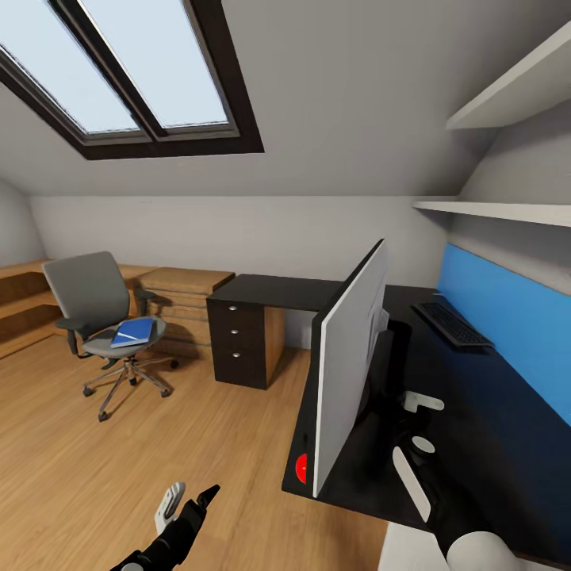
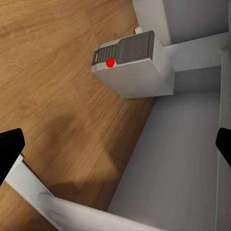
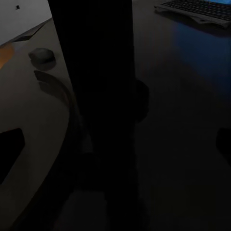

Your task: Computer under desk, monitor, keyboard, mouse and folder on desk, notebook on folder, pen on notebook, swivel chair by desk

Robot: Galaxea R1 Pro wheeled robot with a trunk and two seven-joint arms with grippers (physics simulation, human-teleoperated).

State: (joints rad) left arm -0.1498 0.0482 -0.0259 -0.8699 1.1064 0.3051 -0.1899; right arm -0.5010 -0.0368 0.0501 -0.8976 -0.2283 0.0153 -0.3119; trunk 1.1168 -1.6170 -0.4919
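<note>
Head view: we see monitor on surface, keyboard behind it, folder on swivel chair. Left tool wide, empty. Right tool wide at monitor stand; we risk tipping it.

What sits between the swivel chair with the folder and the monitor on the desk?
In the head view, a dark drawer unit under the desk's far wing stands between the swivel chair, carrying the blue folder, and the monitor; otherwise wood floor.
</note>
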